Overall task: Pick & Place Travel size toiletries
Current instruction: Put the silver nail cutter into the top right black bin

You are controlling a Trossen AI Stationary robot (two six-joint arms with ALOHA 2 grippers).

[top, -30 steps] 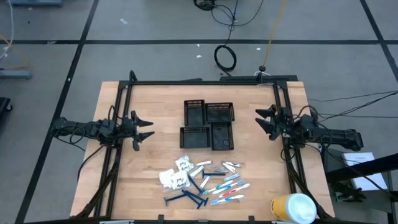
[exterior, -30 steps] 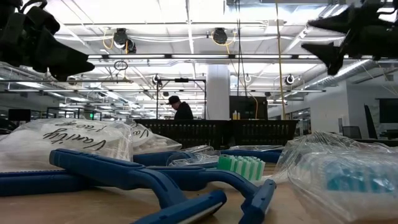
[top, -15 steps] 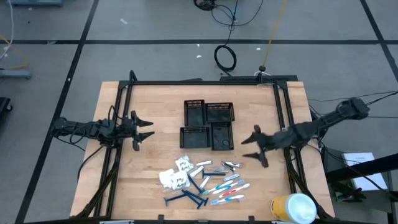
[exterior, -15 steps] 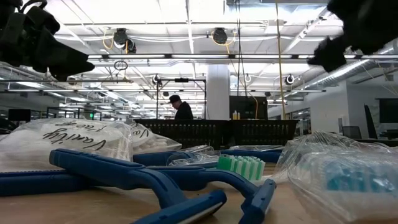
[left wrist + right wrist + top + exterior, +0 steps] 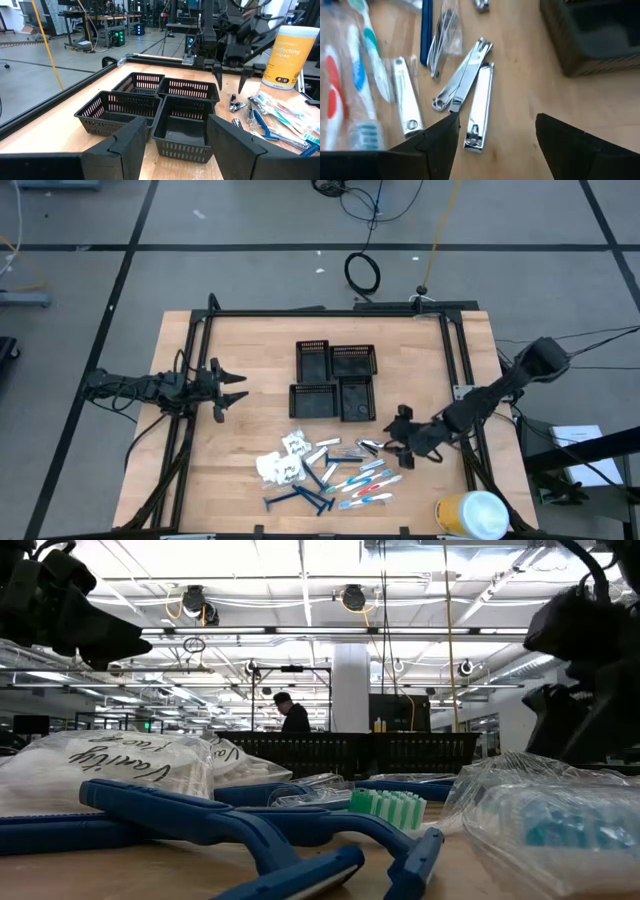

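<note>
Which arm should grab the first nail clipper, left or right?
Right. The right gripper hangs open right beside the nail clippers near the trays. The left gripper waits at the table's left edge, far from the pile.

Robotics lab or open industrial workspace: exposed ceiling ducts (image 5: pixel 350 597) and strip lighting, grey taped floor (image 5: pixel 90 280) with loose cables (image 5: pixel 362 272), equipment racks (image 5: pixel 107 37), wooden table (image 5: pixel 250 420) in black frame
</note>
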